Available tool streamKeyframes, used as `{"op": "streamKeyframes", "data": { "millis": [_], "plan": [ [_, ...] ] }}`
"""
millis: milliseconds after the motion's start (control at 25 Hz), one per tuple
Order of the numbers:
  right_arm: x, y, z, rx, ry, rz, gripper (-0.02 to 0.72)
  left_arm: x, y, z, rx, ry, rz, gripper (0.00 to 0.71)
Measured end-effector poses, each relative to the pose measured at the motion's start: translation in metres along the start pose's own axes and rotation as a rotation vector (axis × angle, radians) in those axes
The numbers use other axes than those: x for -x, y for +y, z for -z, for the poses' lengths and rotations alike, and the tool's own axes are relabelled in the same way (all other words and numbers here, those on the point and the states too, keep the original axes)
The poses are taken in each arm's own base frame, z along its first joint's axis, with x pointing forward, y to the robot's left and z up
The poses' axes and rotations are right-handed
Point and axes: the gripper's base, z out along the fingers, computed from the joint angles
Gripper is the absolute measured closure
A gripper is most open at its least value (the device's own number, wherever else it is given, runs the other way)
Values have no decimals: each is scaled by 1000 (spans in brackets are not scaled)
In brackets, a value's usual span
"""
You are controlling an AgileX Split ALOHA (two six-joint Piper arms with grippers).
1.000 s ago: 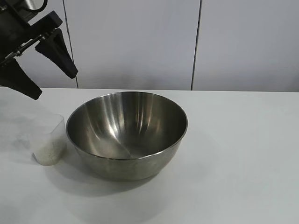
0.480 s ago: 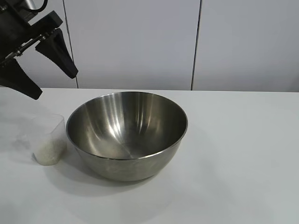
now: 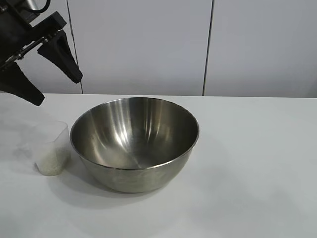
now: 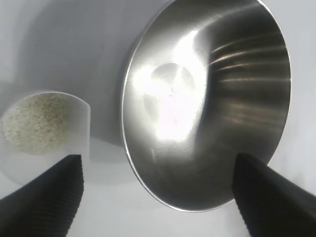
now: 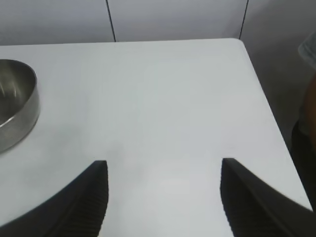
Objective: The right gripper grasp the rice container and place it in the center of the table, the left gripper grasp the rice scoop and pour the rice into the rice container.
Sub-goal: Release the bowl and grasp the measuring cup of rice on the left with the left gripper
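The steel rice container (image 3: 133,139) stands upright in the middle of the white table (image 3: 247,163). It looks empty inside. The clear rice scoop (image 3: 52,146) stands upright just left of it, with rice (image 3: 48,162) in its bottom. My left gripper (image 3: 57,90) hangs open and empty above the scoop, well clear of it. In the left wrist view the left gripper (image 4: 155,163) looks down on the container (image 4: 207,98), the scoop (image 4: 79,133) and the rice (image 4: 34,123). My right gripper (image 5: 163,162) is open and empty over bare table, far right of the container (image 5: 15,103). It is out of the exterior view.
A grey panelled wall (image 3: 148,44) stands behind the table's back edge. The right wrist view shows the table's far corner (image 5: 241,41) and side edge, with a dark object (image 5: 305,138) beyond it.
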Motion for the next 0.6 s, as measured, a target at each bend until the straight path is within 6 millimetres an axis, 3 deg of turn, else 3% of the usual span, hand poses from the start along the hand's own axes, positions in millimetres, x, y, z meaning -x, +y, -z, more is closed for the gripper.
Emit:
{"op": "streamKeyframes", "data": {
  "millis": [160, 600],
  "plan": [
    [-9, 1, -13, 4, 44, 0, 252, 0, 0, 0, 0, 0, 0, 115],
    [-9, 1, -15, 4, 43, -3, 252, 0, 0, 0, 0, 0, 0, 115]
  ]
}}
